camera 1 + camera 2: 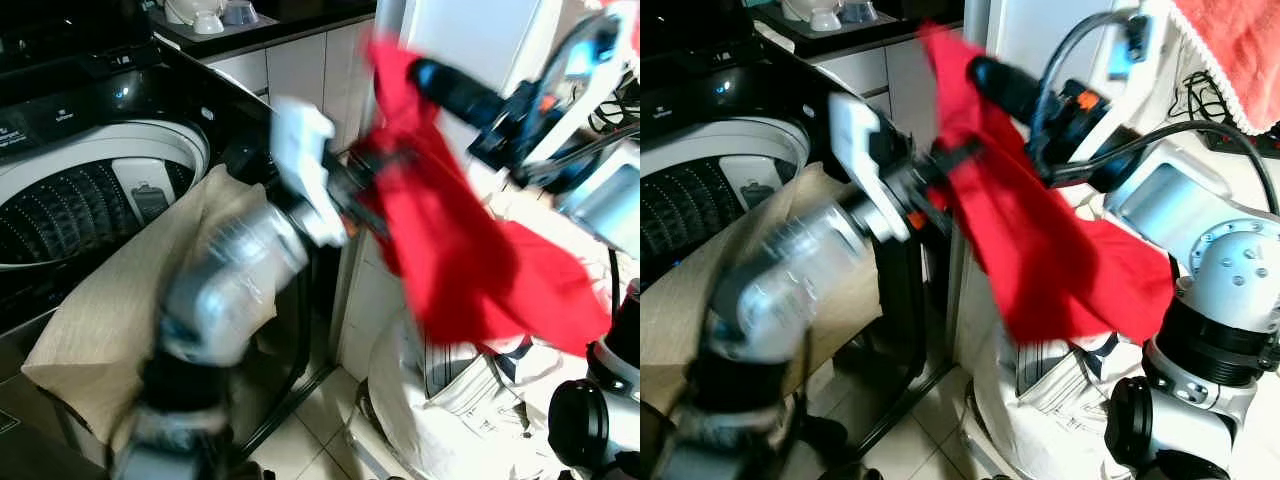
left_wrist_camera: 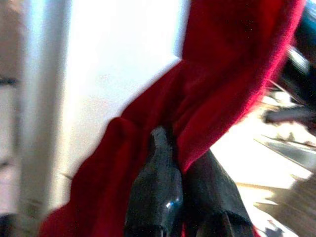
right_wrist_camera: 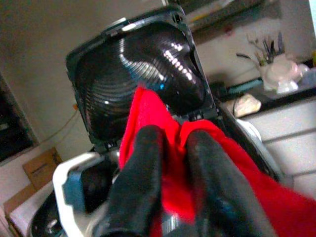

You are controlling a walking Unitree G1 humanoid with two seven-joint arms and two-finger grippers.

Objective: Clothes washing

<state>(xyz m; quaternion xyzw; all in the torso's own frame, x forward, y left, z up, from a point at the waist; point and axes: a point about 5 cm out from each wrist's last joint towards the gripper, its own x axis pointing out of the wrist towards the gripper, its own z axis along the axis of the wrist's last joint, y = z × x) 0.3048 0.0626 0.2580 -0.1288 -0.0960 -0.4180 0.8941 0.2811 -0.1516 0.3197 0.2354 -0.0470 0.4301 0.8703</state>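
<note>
Here we pinch the red cloth (image 1: 450, 250) with both grippers, left (image 2: 173, 148) and right (image 3: 170, 148), to carry it to the washer (image 1: 90, 190).

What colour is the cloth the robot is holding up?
The cloth is bright red, clearest in the right eye view.

Pale tiled floor (image 1: 305, 415) with dark grout lines carries everything. Black top-loading washing machine (image 1: 90, 120) stands on it at the left side, lid open, grey ribbed drum (image 1: 70, 215) visible inside. Beige ribbed cloth (image 1: 110, 310) hangs over the machine's front right corner, draping down its front. White crumpled laundry bag with dark stripes (image 1: 450, 400) sits on the floor just beside the machine's right side, against a white wall. Dark countertop (image 1: 250, 30) above the cabinets holds white dishes (image 1: 205, 15), blurred.
</note>
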